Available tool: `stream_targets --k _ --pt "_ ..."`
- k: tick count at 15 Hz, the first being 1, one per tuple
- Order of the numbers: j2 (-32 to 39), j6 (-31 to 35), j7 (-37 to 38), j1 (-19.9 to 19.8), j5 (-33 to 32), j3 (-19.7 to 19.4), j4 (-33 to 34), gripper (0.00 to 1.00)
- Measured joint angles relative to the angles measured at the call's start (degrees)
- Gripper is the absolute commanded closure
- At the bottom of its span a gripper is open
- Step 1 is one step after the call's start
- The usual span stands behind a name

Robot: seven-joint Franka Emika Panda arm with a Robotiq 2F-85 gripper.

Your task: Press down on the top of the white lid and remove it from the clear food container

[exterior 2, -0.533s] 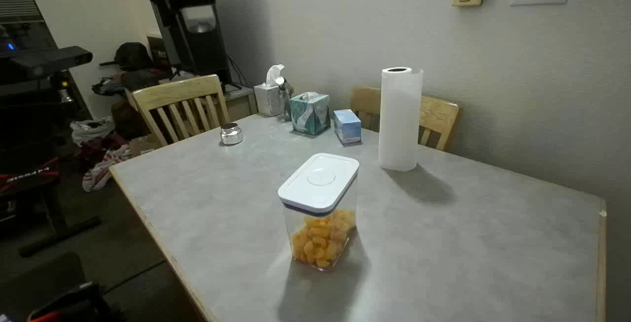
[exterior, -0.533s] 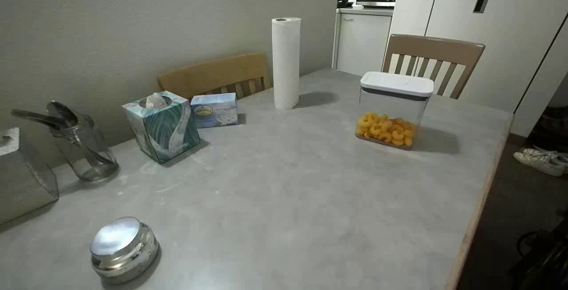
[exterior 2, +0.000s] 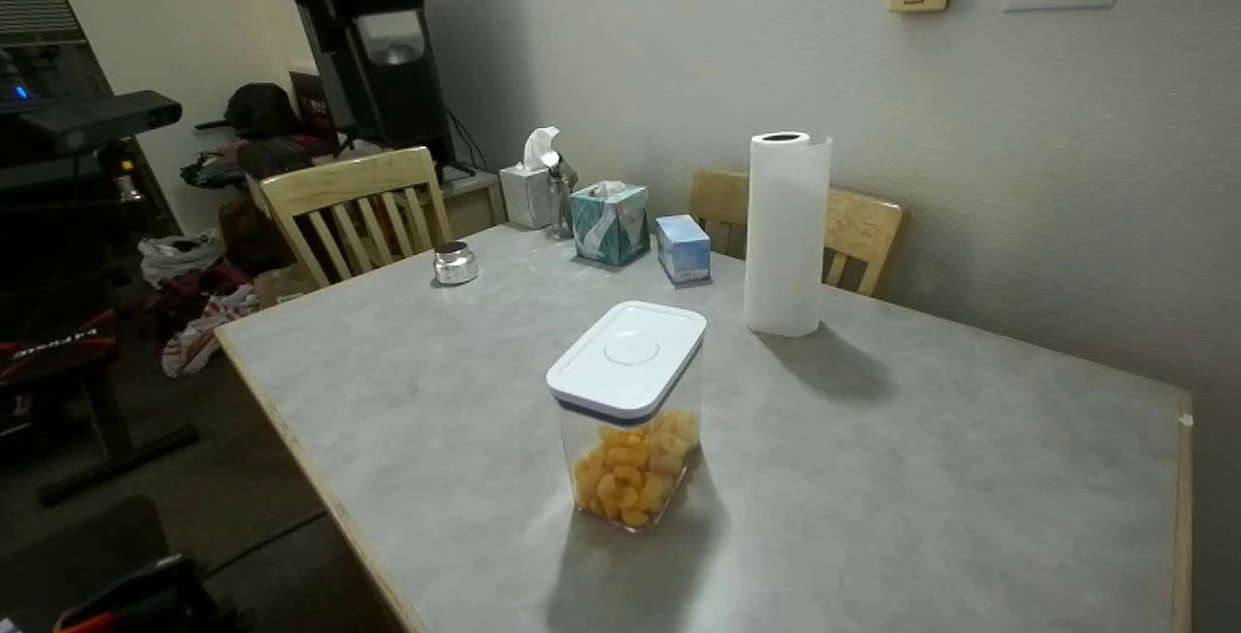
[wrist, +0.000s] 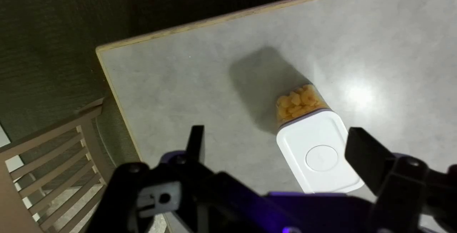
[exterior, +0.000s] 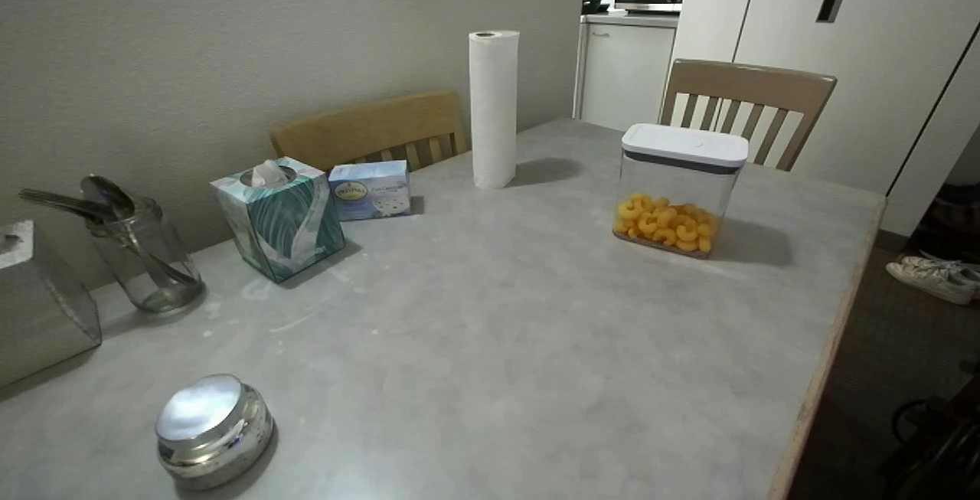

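The white lid [exterior: 685, 144] sits on top of the clear food container [exterior: 674, 182], which stands upright with yellow-orange snack pieces inside. In an exterior view the lid [exterior 2: 630, 359] shows a round button outline that looks level with its top, and the container [exterior 2: 635, 468] stands near the table's middle. In the wrist view my gripper [wrist: 277, 131] is open and empty, its fingers wide apart above the table. The lid [wrist: 319, 154] appears between the fingers, nearer the right one, which overlaps its edge. The container [wrist: 300, 104] shows partly beyond it. No fingers are visible in the first exterior view.
A paper towel roll [exterior 2: 785, 236], a teal tissue box [exterior: 279, 217], a blue tea box [exterior: 371, 190], a jar with cutlery [exterior: 149, 255] and a shiny metal jar [exterior: 214, 431] stand on the table [exterior: 475, 347]. Chairs [wrist: 53, 168] and a wall border it.
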Motion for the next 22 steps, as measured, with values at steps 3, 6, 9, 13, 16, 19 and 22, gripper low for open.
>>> stream_targets --k 3,6,9,13,16,19,22 --pt "0.0 0.0 0.0 0.0 0.0 0.0 0.0 0.00" --pt "0.0 0.0 0.0 0.0 0.0 0.0 0.0 0.00" --pt "-0.1 0.1 0.0 0.0 -0.1 0.0 0.0 0.00" --pt "0.2 2.6 -1.8 0.0 -0.5 0.0 -0.2 0.00" --pt "2.5 8.3 -5.0 0.2 -0.6 -0.4 -0.5 0.00" --pt "5.9 14.9 -8.2 1.1 0.6 -1.8 -1.7 0.00" --pt "7.8 18.4 -10.2 1.5 1.9 -2.9 -2.3 0.00"
